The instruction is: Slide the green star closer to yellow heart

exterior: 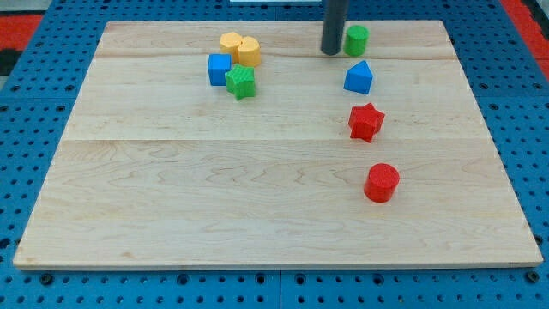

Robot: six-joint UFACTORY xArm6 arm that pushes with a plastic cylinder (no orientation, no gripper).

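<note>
Nearest you, along the view's bottom, lies the front edge of a pale wooden bench [171,215], a board of light planks resting on a blue pegboard surface [26,172]. Moving up from that edge on the view's right, you first meet a red cylinder [381,182], standing upright and alone. Above it, a little to the view's left, sits a red star [365,122], apart from the cylinder. Further up again is a blue block [359,78] with a pointed top, its exact shape hard to tell. On the view's left at about the same depth you find a tight cluster: the green star [241,82] sits at the cluster's lower right, touching or just beside a blue cube [220,69] on its left. Directly behind the green star, toward the view's top, is the yellow heart [249,51], just beside it, and a second yellow block [231,43], seemingly many-sided, presses against the heart's left. Farthest from you, near the board's top edge on the view's right, a green cylinder [356,39] stands upright. Your arm has no jaws to report as wide or narrow: it ends in a straight dark rod, and my tip [331,52] rests on the bench just left of the green cylinder, close to it, well apart from the green star and yellow heart.
</note>
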